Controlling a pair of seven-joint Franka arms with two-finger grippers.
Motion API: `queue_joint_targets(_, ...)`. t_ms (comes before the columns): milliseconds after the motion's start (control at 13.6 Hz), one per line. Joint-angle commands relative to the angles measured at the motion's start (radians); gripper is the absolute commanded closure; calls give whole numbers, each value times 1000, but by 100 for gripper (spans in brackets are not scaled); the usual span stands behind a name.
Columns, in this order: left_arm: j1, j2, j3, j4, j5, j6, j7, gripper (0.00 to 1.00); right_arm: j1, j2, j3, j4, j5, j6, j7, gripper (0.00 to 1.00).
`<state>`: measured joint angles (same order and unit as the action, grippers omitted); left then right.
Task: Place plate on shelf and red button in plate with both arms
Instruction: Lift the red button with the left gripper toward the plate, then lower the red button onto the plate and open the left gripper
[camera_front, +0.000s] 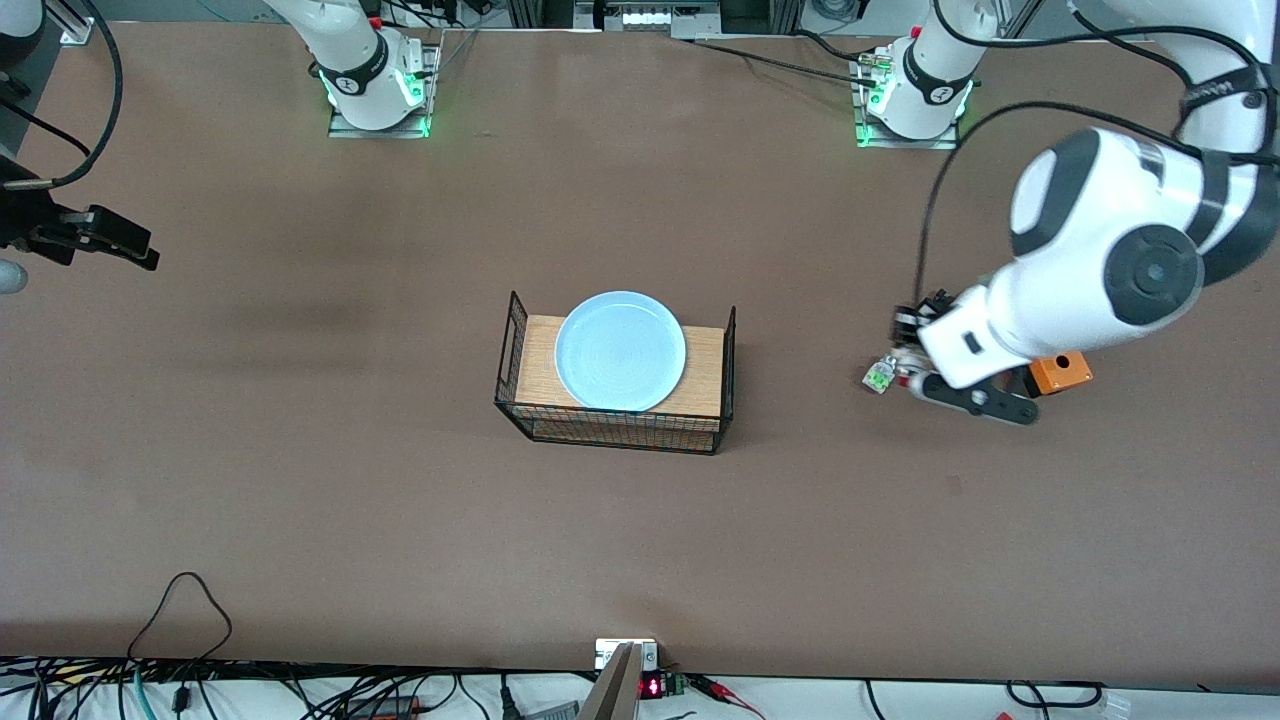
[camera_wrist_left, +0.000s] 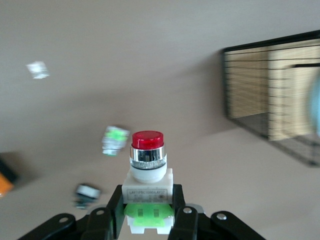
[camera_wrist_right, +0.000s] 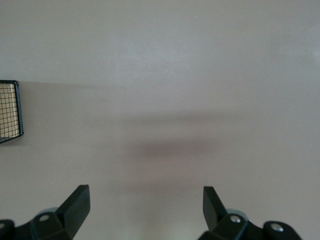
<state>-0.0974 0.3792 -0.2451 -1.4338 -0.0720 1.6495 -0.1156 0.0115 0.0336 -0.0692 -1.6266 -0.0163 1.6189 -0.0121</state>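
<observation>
Holding the red button (camera_wrist_left: 148, 165) clamped between the fingers of my left gripper (camera_wrist_left: 148, 212), I am in the carrying step: the plate (camera_front: 620, 350) already sits on the wooden board in the wire basket (camera_front: 612, 432) at the middle of the table, and the button is up off the table at the left arm's end, over the spot beside the orange box (camera_front: 1062, 372). My grip is on the white body, around its green-marked base, with the chrome collar and glossy red cap sticking out past my fingertips. My right gripper (camera_wrist_right: 146, 200) waits with its fingers spread wide and nothing between them, over bare table toward the right arm's end. Next, I judge, I must swing the left arm toward the basket and lower the button there without knocking the wire wall or sliding the plate. A similar white-and-green part (camera_front: 879, 376) lies on the table just beside my left gripper, and a small black-and-white part (camera_wrist_left: 87, 192) lies near it.
</observation>
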Motion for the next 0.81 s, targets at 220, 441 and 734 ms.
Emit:
queue_joint_targets(220, -280, 200, -28, 315, -15, 68, -390, 87, 10, -15, -1, 8, 12, -8, -19, 0)
queue_joint_targets(441, -384, 273, -23, 329, -6, 257, -489, 87, 11, -15, -1, 8, 10, -10, -22, 0)
queue_joint_targets(734, -432, 357, -16, 316, 49, 297, -498, 86, 11, -15, 0, 8, 12, -8, -17, 0)
